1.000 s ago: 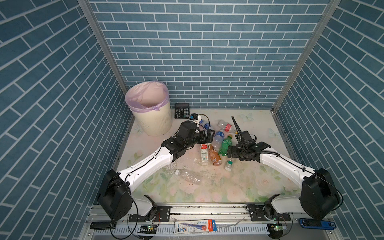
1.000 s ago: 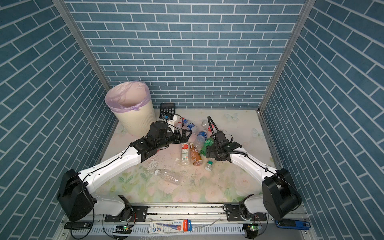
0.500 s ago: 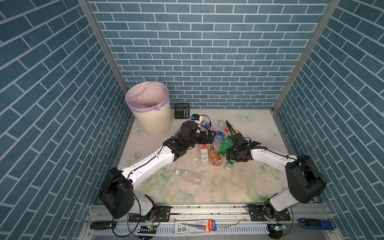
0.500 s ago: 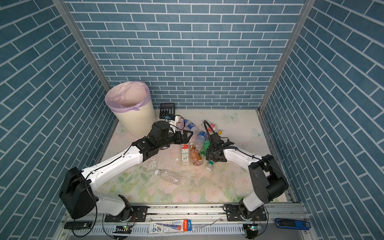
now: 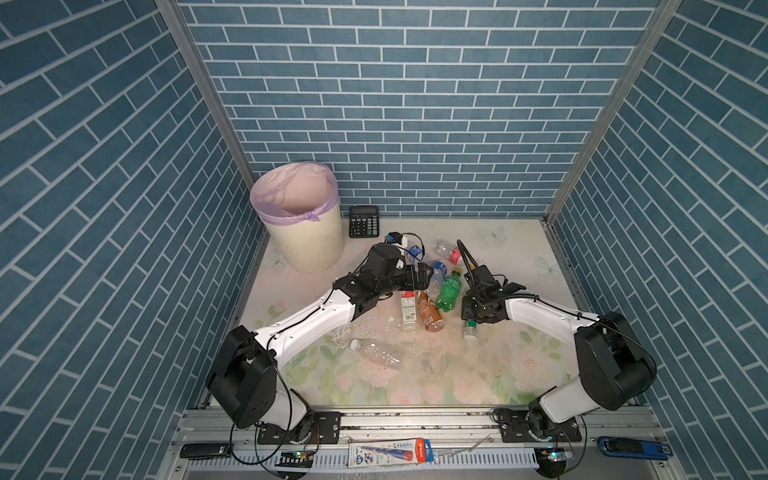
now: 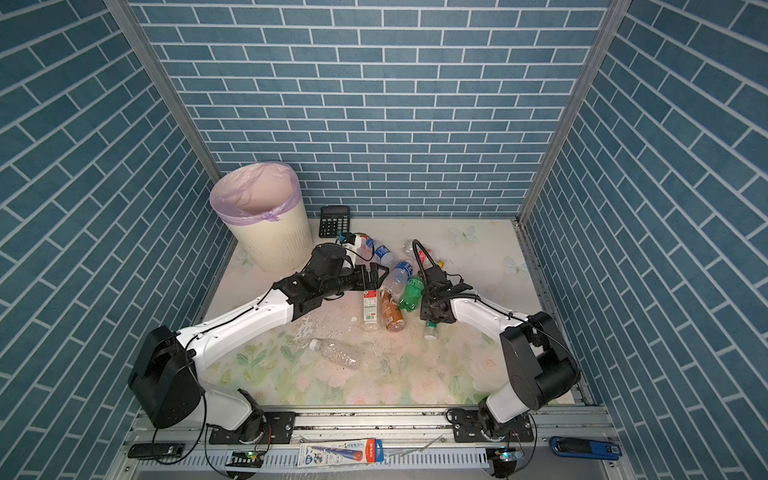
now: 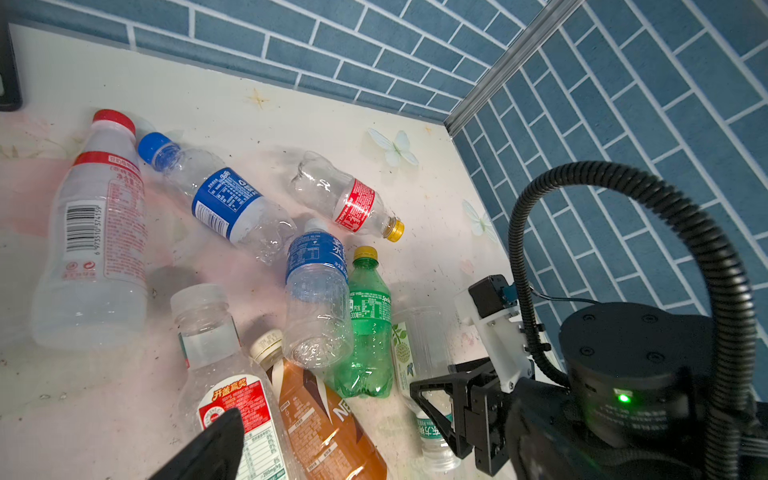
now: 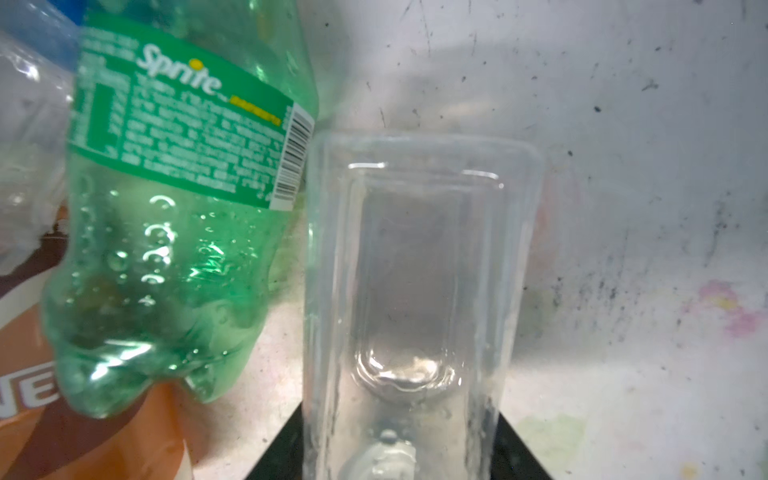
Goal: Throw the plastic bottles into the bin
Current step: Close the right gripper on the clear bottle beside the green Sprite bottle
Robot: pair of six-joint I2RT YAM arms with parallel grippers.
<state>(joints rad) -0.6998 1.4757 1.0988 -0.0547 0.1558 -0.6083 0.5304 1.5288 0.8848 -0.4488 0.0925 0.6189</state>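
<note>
Clear bottle [image 8: 419,270] clamped in right gripper [image 8: 401,451], left gripper [image 5: 423,275] jaws wide apart

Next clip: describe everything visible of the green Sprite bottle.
The green Sprite bottle is translucent green plastic with a yellow cap and a green wrap label carrying white lettering and a barcode. It lies on its side on the floral tabletop amid the other bottles, cap toward the back wall, apparently empty apart from droplets inside. A blue-labelled clear bottle leans against one side, a clear square bottle lies against the other, and its base meets a brown bottle.
</note>
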